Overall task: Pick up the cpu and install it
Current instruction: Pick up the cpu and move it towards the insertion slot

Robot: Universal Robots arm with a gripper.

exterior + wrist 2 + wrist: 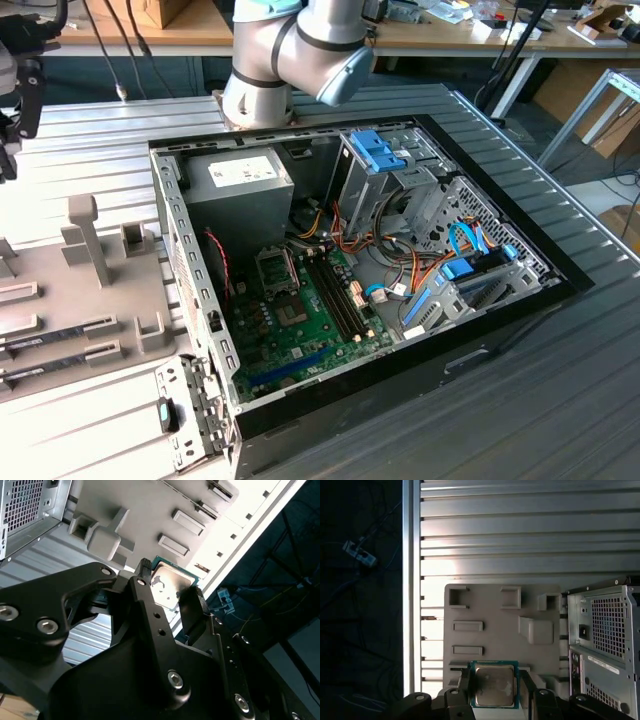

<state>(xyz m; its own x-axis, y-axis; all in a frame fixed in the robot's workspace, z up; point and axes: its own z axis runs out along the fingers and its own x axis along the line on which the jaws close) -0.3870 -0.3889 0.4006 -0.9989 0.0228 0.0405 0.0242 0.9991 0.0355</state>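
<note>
while the open case (400, 372) holds its motherboard (300, 335), the claw (495, 680) clamps the cpu (494, 692) over the grey tray (490, 611).

cpu (494, 687): silver-grey metal top, dull smudged sheen; thin green rim.
claw (496, 680): matt black, with bright metal screws.
tray (490, 612): smooth matt grey plastic.
tabletop (520, 530), under the tray: ribbed bare aluminium, satin.
computer case (607, 625), beside the tray: perforated sheet metal.
</note>
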